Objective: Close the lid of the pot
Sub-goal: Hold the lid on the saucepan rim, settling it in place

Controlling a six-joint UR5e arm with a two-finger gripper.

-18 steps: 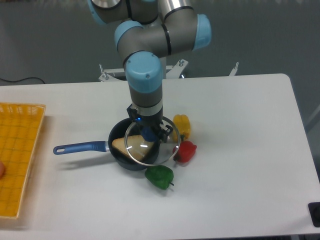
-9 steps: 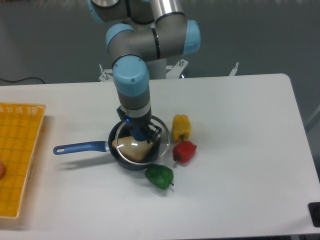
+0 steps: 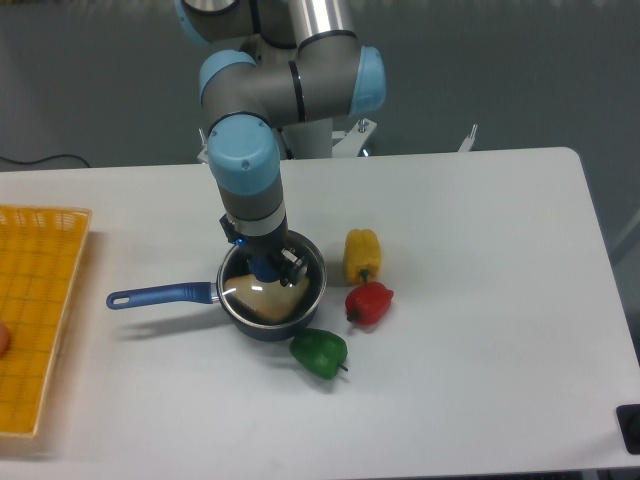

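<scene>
Shifted left since earlier frame: lid [image 3: 272, 283] now centred over pot [image 3: 262, 322], frame centre-left. Gripper [image 3: 267, 268] clamped on lid knob; lowering and release pending.

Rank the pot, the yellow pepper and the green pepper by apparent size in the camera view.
1. The pot, clearly largest.
2. The yellow pepper and green pepper look too alike to rank.
</scene>
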